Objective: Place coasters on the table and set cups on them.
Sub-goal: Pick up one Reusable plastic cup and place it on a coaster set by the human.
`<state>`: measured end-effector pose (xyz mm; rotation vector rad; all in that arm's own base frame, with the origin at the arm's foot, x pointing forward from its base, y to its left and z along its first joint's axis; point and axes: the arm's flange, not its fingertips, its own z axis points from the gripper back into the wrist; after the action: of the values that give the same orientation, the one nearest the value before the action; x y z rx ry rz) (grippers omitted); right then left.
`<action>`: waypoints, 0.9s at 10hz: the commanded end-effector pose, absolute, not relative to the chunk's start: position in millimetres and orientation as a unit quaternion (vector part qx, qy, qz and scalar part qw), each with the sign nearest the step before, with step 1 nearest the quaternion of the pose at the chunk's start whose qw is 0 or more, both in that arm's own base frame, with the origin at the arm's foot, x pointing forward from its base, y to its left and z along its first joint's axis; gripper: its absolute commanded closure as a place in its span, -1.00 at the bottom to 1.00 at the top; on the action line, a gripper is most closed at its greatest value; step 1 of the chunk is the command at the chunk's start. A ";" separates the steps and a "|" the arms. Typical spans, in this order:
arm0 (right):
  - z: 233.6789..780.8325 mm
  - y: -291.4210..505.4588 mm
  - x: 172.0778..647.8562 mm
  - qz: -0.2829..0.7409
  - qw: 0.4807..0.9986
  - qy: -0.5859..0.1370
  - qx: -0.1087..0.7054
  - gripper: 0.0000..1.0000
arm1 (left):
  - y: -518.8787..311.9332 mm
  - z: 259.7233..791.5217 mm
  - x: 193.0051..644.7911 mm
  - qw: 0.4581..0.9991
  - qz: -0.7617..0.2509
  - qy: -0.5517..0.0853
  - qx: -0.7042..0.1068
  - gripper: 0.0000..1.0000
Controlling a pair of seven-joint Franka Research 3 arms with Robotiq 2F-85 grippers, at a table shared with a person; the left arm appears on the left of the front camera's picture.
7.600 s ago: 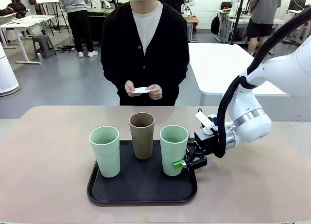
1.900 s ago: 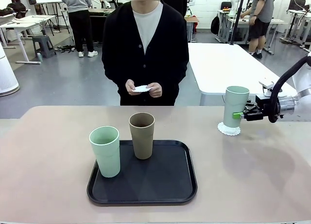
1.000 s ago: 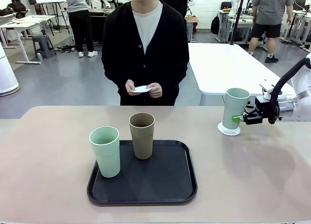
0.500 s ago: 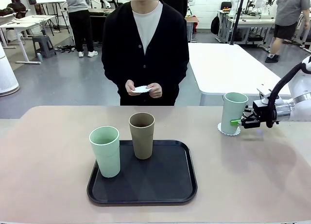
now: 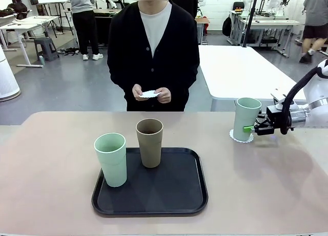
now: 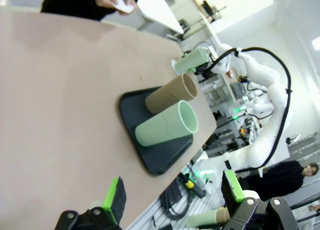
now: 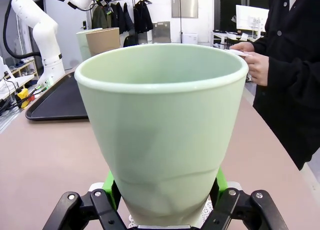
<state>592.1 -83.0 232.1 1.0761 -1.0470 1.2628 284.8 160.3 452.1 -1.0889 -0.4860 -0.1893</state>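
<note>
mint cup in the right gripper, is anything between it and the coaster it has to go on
Nothing visible. The mint cup, gripped low by the right gripper, stands upright with its base right on the coaster at the far right of the table. The coaster's lacy edge shows around the base.

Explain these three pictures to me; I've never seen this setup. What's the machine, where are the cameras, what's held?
Two white robot arms share a tan table with a person. The wide picture looks across it from between the arms; the other two come from wrist cameras. The right tool grips a mint cup standing on a lacy white coaster. The left tool is open, holding nothing. A black tray carries a second mint cup and a brown cup. The person's hands hold a small white thing.
</note>
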 end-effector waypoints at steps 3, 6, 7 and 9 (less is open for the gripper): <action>229.2 -86.9 599.6 0.534 0.553 -0.440 0.464 -0.65 | 161.2 452.2 284.1 0.821 -0.093 -0.233 -0.514 -1.00; 232.0 -86.8 597.2 0.539 0.554 -0.434 0.464 -1.00 | 161.2 452.2 284.1 0.821 -0.093 -0.233 -0.514 -1.00; 232.3 -87.3 596.8 0.543 0.558 -0.428 0.459 -1.00 | 161.2 452.2 284.1 0.821 -0.093 -0.233 -0.514 -1.00; 235.9 -88.7 592.7 0.556 0.561 -0.407 0.458 -1.00 | 161.2 452.2 284.1 0.821 -0.093 -0.233 -0.514 -1.00</action>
<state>591.6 -86.7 229.6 1.0804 -1.0135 1.2870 284.8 160.3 452.1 -1.0889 -0.4860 -0.1894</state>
